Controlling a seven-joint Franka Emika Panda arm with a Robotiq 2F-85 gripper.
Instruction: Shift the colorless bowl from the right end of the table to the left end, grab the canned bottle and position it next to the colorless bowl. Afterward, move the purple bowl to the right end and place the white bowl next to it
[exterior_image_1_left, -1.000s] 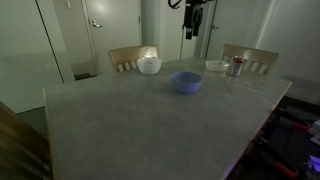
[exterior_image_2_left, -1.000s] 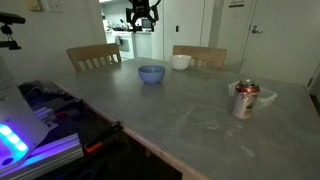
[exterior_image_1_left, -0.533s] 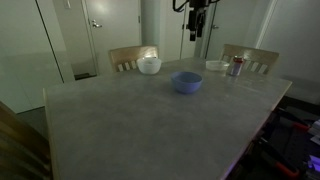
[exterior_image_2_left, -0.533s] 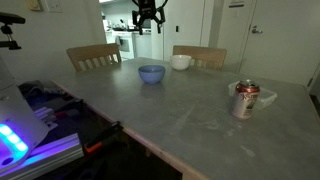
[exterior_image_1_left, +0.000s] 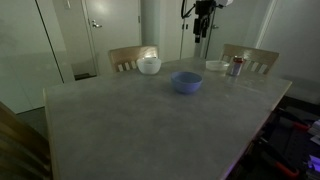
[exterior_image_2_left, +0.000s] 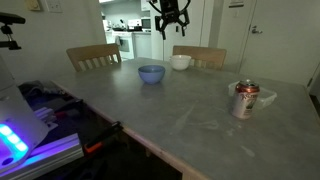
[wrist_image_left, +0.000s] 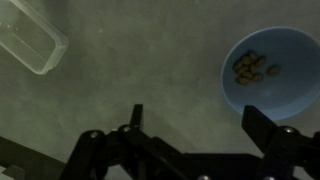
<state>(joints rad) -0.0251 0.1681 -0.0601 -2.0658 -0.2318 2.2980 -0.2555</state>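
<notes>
With the pincer (exterior_image_1_left: 200, 33) spread apart, empty and high above the worktop (exterior_image_1_left: 130, 130), the can (exterior_image_1_left: 236, 67) stands just beside the clear bowl (exterior_image_1_left: 216, 66) near one corner, while the purple bowl (exterior_image_1_left: 186, 82) and white bowl (exterior_image_1_left: 149, 65), near mid-edge, look not yet taken to an end.

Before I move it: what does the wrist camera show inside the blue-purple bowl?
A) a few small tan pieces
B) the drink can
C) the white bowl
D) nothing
A: in the wrist view the purple bowl holds a small cluster of tan pieces at its bottom; the can stands elsewhere, beside the clear container.
</notes>
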